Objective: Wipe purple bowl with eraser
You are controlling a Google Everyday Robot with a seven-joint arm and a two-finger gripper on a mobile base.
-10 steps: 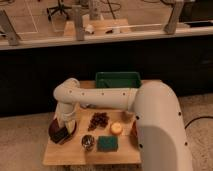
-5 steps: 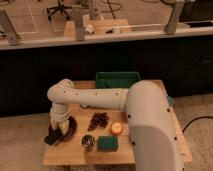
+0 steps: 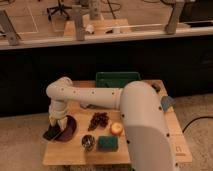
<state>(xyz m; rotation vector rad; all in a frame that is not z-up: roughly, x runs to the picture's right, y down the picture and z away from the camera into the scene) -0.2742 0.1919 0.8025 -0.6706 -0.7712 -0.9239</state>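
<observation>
The purple bowl (image 3: 69, 130) sits at the front left of the wooden table (image 3: 165, 135). My gripper (image 3: 55, 128) points down over the bowl's left rim. It is shut on the eraser (image 3: 50, 134), a small dark block at the bowl's left edge, which it presses there. My white arm (image 3: 90, 96) reaches in from the right and hides the table's middle.
A small shiny metal cup (image 3: 89, 142) stands just right of the bowl, with a green sponge pad (image 3: 107, 143) beside it. A dark bunch of grapes (image 3: 99, 120) and a round orange fruit (image 3: 116, 129) lie behind them. A green tray (image 3: 118, 79) is at the back.
My gripper has moved left and slightly forward across the bowl with the eraser, from the bowl's inside to its left rim. The arm's elbow has swung left too.
</observation>
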